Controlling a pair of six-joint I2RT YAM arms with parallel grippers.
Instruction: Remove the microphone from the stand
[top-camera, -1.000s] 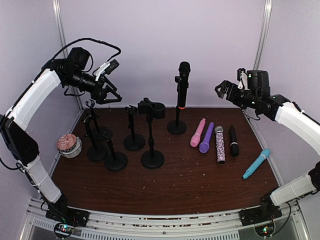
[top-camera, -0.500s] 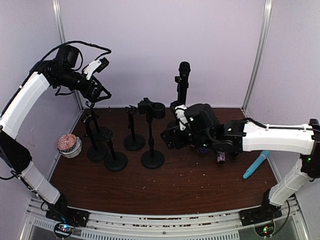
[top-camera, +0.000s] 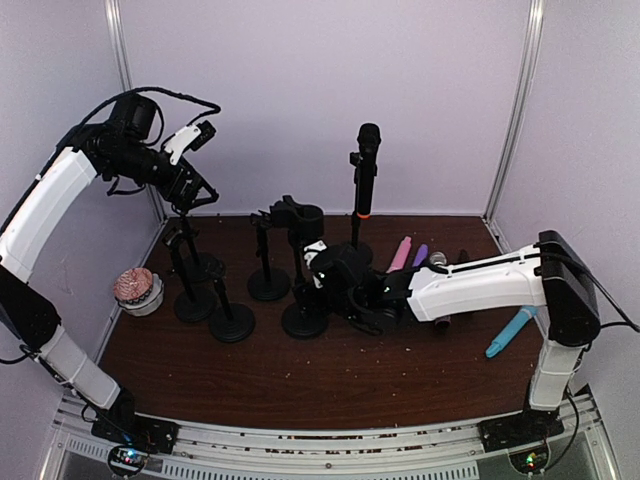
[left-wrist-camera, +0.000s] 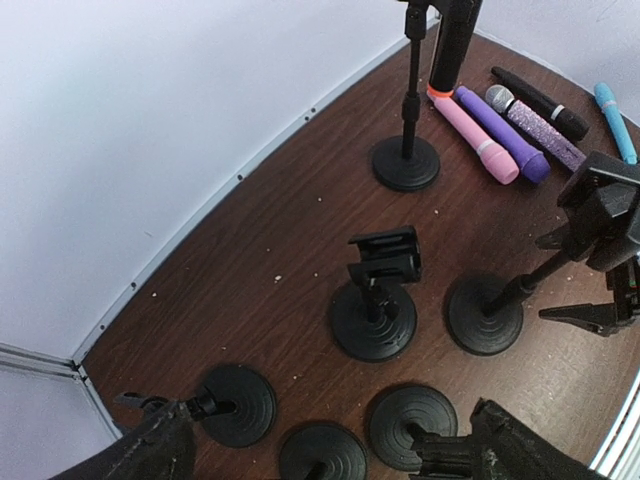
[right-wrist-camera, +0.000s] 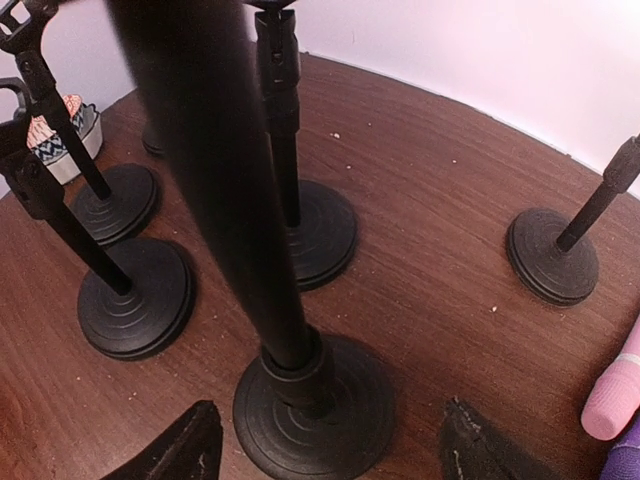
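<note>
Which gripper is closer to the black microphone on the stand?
Right. The right gripper sits low beside a neighbouring stand just in front of the microphone; the left gripper hovers far left.

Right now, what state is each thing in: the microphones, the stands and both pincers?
Mounted microphone, upright, clipped in its tall stand.
Pink microphone, lying flat.
Purple microphone, lying flat.
Glitter microphone, lying flat.
Loose black microphone, lying flat.
Blue microphone, lying flat.
Left pincer, open, empty, raised.
Right pincer, open, straddling an empty stand.
</note>
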